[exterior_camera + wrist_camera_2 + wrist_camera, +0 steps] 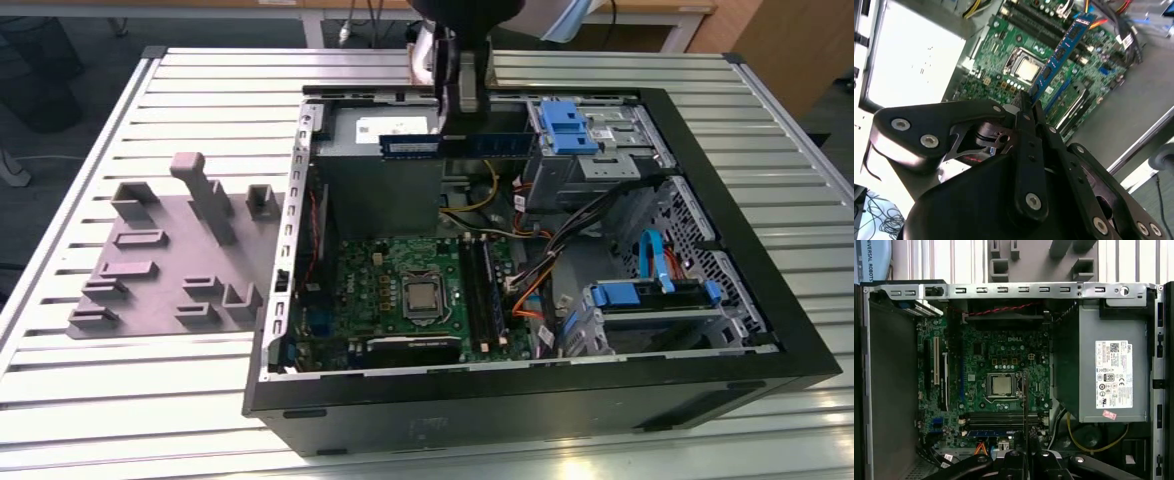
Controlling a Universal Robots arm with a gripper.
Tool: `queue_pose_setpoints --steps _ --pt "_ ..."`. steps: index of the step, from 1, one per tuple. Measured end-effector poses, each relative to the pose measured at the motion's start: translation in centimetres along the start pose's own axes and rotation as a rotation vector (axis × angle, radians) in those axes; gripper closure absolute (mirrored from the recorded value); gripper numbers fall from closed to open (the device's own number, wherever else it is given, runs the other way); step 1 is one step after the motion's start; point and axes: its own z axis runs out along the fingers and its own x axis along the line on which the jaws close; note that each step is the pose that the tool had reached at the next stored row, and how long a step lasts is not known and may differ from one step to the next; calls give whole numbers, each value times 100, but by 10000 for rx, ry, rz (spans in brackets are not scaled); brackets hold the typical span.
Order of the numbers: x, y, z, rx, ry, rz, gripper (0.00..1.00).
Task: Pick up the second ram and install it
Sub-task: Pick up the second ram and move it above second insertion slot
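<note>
The second ram (414,146) is a slim blue stick with dark chips, and my gripper (462,128) is shut on it around its middle. It hangs level above the open computer case (747,390), over the far part near the power supply. In the second wrist view the ram (1064,50) sticks out from between the fingertips (1024,102), with the green motherboard (1004,55) below it. In the first wrist view the ram (1025,405) is seen edge-on, above the CPU and the dark memory slots (1004,419).
A grey plastic tray (160,260) with upright blocks lies on the slatted table at the exterior view's left of the case. Inside the case are the power supply (1111,375), blue drive brackets (574,125) and loose cables (534,270) beside the motherboard (400,290).
</note>
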Motion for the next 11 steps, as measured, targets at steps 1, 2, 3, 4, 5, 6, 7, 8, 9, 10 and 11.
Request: queue_pose_setpoints --steps 1,2,3,4,5,6,7,8,9,10,11 --pt "-1 -37 0 -1 0 0 86" --pt "-2 -78 0 0 1 0 86" --pt "-3 -114 1 -1 0 -1 86" --pt "-5 -150 2 0 0 0 86" --pt "-6 -187 2 -1 0 0 86" --pt "-7 -218 2 0 0 0 86" --pt "-7 -234 2 -1 1 -1 86" --pt "-6 -240 3 0 0 -1 86" --pt "-7 -246 3 0 0 -1 86" --pt "-8 -252 3 -1 1 0 86" --pt "-8 -258 3 0 0 0 86"
